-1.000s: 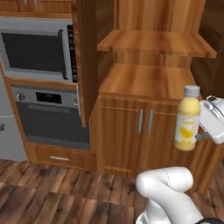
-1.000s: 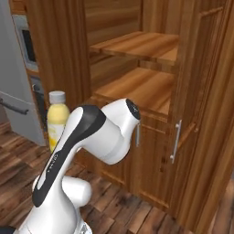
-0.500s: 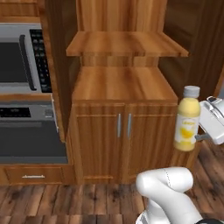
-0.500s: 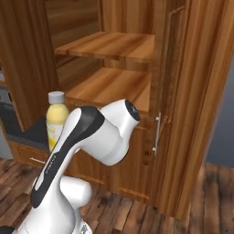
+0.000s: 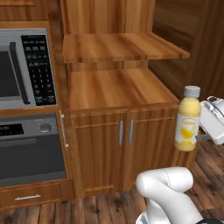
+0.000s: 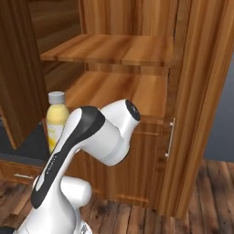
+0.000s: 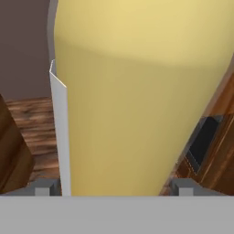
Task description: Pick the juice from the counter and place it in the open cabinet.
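The juice [image 5: 188, 119] was held upright in the air, in front of the open cabinet [image 5: 118, 52] and to its right side in the left base view, well above the wooden floor [image 5: 105, 208] and not touching any shelf. The gripper [image 5: 204, 131] was closed around the lower body of the bottle from the side; in the hand view the yellow wall of the juice [image 7: 137, 91] stood between the two fingertips [image 7: 42, 187], so the grip looked firm. It was probably kept vertical so that it could be set down standing on its base, and it was carried at about the height of the lower shelf [image 5: 116, 87], which seemed the easier place to reach. The upper shelf [image 5: 118, 46] was bare too, but it lay higher. In the right base view the juice [image 6: 56, 119] stood behind the white arm [image 6: 96, 137], with the cabinet shelves [image 6: 119, 50] beyond it. The label showed a small fruit mark and some darker signs, but they were too small to read. On the microwave [image 5: 26, 65] at the left there was a keypad, also not readable. The remaining step, by judgement, was to bring the bottle forward over a shelf and release it.
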### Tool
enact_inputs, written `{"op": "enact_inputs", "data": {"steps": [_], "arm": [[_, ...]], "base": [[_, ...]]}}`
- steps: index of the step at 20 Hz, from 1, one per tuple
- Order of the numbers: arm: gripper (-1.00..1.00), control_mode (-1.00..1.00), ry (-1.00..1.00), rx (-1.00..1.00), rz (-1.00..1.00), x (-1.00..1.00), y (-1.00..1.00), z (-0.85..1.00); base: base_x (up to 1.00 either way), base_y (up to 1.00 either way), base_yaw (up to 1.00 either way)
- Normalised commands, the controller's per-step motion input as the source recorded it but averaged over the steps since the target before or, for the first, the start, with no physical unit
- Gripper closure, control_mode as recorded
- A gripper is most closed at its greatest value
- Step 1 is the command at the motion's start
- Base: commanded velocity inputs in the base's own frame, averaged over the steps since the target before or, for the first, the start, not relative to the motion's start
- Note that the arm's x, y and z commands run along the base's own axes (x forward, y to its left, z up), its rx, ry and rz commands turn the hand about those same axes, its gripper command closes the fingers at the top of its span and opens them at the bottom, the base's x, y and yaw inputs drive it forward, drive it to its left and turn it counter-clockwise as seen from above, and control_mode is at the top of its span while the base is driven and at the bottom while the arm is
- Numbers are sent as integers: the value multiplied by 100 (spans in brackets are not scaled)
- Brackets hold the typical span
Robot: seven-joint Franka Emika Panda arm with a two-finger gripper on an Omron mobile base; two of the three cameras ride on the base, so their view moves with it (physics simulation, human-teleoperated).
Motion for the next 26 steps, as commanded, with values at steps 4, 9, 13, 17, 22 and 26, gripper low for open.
{"op": "enact_inputs", "data": {"steps": [4, 9, 13, 17, 22, 26], "arm": [[100, 100, 0, 0, 0, 0, 0, 0], [100, 100, 0, 0, 0, 0, 0, 0], [100, 100, 0, 0, 0, 0, 0, 0], [100, 100, 0, 0, 0, 0, 0, 0], [100, 100, 0, 0, 0, 0, 0, 0], [100, 100, 0, 0, 0, 0, 0, 0]], "base": [[41, 47, -19], [35, 7, 0], [59, 7, 0], [63, 4, 0], [63, 1, 0], [56, 0, 0]]}}
